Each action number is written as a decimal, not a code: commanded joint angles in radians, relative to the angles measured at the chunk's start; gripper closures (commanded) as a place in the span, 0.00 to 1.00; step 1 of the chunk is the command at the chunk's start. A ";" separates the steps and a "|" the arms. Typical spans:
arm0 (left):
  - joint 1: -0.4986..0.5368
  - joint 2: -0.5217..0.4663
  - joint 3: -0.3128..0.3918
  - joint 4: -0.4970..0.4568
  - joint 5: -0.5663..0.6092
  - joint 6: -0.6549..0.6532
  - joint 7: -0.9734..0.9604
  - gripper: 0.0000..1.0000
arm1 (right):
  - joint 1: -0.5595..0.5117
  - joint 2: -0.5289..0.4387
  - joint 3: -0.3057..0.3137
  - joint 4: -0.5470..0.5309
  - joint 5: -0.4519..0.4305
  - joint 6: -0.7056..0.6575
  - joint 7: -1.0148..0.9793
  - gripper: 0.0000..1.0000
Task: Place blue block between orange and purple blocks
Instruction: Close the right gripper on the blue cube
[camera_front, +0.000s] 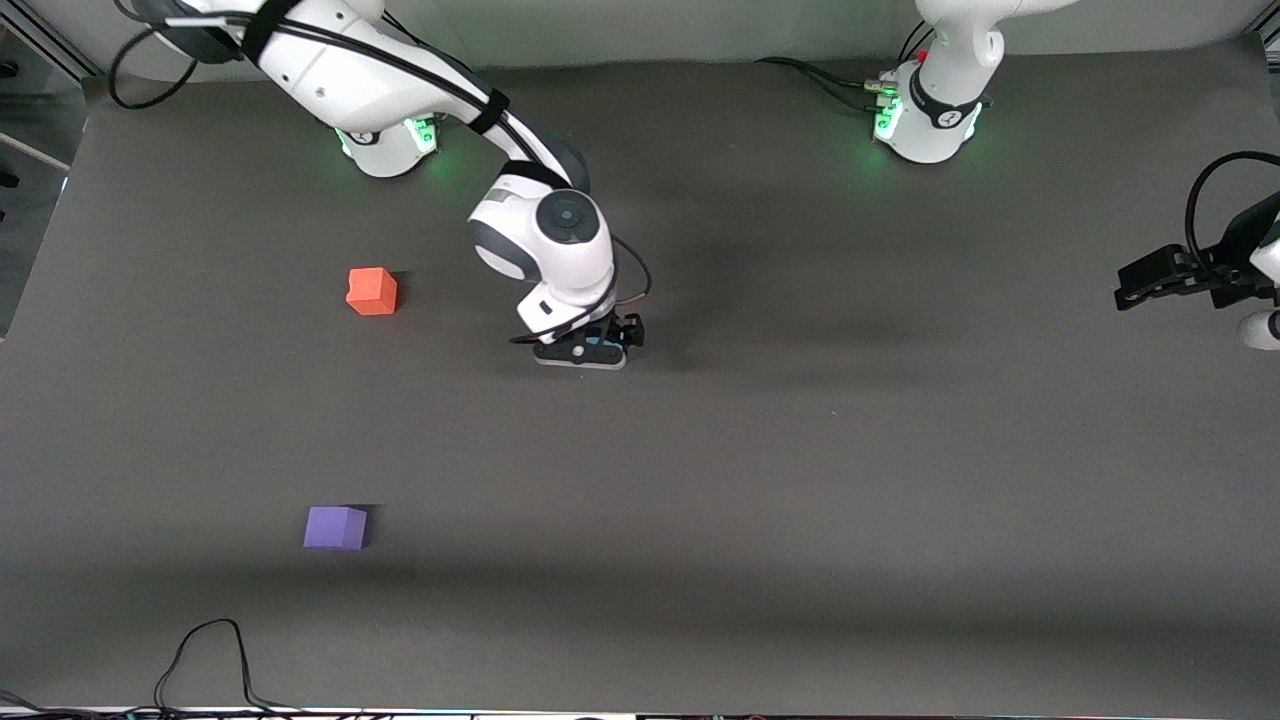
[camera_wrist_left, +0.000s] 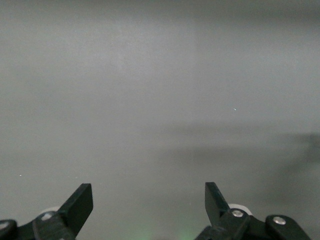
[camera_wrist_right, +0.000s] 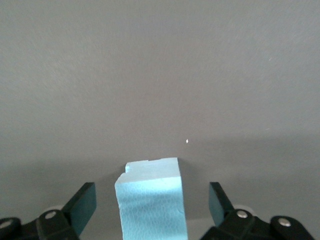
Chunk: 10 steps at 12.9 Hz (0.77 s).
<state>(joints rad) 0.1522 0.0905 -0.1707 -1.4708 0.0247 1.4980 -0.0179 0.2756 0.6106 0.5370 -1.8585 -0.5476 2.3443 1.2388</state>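
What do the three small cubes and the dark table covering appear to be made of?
The light sky-blue cube looks like matte foam: pebbled skin, ragged top edge. It sits between the open jaws of the right gripper, untouched. The orange-red cube and violet-purple cube look alike, dull and glare-free, probably foam. The grey table covering seems a matte sheet, perhaps rubber or fabric.

Dark grey matte surface (camera_front: 800, 480), pale wall strip (camera_front: 640, 30) at 12 o'clock, black cable (camera_front: 215, 665) looped at 7 o'clock edge.
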 joint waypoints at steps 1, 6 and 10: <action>-0.057 -0.037 0.038 -0.033 0.014 0.007 0.007 0.00 | 0.008 0.055 0.004 0.007 -0.077 0.047 0.097 0.00; -0.183 -0.084 0.155 -0.120 0.012 0.080 0.010 0.00 | 0.014 0.043 0.004 -0.037 -0.077 0.041 0.096 0.72; -0.178 -0.081 0.158 -0.117 0.001 0.073 0.052 0.00 | -0.018 -0.021 0.021 -0.027 -0.058 -0.047 0.065 0.80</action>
<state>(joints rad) -0.0093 0.0427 -0.0308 -1.5501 0.0245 1.5524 0.0043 0.2805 0.6548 0.5411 -1.8717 -0.5944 2.3609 1.2977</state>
